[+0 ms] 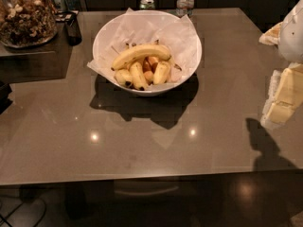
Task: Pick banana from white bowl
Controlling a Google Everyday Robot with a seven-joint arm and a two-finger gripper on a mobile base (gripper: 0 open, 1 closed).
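The white bowl (147, 30) stands on the far middle of the table, lined with crumpled white paper. The banana (140, 54), long, curved and yellow with dark tips, lies across the top of several shorter stubby bananas (137, 74) inside the bowl. My gripper (283, 97) is at the right edge of the view, cream and white. It hangs above the table, well to the right of the bowl and apart from it. It holds nothing that I can see.
A glass jar of nuts (26, 15) stands on a raised block at far left. A can (147, 4) and a water bottle (185, 0) stand behind the bowl. The brown glossy table (142, 141) reaches to a front edge near the bottom.
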